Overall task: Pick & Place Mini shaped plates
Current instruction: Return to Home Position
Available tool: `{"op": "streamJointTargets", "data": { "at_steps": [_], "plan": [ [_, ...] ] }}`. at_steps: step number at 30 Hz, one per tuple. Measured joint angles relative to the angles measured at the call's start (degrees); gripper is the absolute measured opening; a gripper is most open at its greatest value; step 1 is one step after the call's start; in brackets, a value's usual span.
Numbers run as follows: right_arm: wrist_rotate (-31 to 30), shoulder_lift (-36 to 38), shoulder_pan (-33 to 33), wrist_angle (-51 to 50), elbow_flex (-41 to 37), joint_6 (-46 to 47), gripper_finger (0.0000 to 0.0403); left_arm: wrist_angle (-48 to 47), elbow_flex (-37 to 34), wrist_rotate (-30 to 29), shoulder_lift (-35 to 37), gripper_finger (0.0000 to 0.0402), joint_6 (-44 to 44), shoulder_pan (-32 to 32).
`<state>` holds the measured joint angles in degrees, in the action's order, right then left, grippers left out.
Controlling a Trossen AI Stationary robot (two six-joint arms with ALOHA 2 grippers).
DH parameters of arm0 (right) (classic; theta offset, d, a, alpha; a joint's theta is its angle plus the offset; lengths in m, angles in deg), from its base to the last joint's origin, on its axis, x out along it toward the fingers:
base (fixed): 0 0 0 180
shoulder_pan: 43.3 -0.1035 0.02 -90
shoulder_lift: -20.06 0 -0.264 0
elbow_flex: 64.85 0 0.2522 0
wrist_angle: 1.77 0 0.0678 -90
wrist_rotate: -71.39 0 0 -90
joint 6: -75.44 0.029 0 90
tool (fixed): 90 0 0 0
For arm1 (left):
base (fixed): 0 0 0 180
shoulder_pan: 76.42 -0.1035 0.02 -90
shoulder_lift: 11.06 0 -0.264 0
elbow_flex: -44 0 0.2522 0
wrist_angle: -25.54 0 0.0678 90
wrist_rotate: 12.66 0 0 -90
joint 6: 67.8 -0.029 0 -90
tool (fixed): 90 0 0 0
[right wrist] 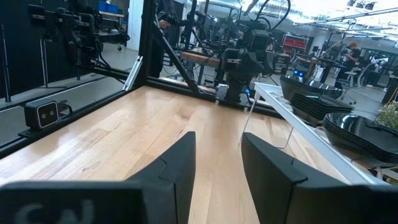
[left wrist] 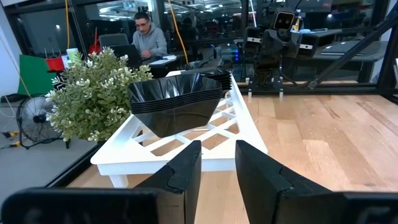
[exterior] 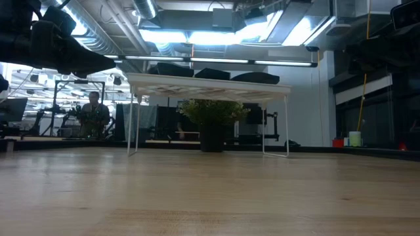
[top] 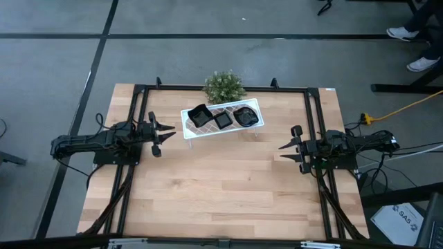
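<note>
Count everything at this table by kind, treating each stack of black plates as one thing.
Stacks of black plates: 3
White rack: 1
Green plant: 1
Robot arms: 2 (left end effector and right end effector, both open, at the sides)
Total: 7

The mini shaped plates (top: 223,120) are glossy black, the rack (top: 187,128) white lattice (the plant (top: 223,86) green), the table (top: 221,187) pale wood.

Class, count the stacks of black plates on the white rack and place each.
3: squarish stack with flared corners at the white rack's left end, square stack in the middle, round stack at the right end. None looks hidden.
</note>
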<state>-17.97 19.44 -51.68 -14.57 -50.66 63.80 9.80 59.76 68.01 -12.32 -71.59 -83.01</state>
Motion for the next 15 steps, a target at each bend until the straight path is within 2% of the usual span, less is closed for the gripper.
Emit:
{"op": "streamJointTargets", "data": {
  "at_steps": [15],
  "plan": [
    [0.00,-0.02,0.00,0.00,0.00,0.00,0.0129,0.00,0.00,0.00,0.00,0.0093,0.00,0.00]
  ]
}}
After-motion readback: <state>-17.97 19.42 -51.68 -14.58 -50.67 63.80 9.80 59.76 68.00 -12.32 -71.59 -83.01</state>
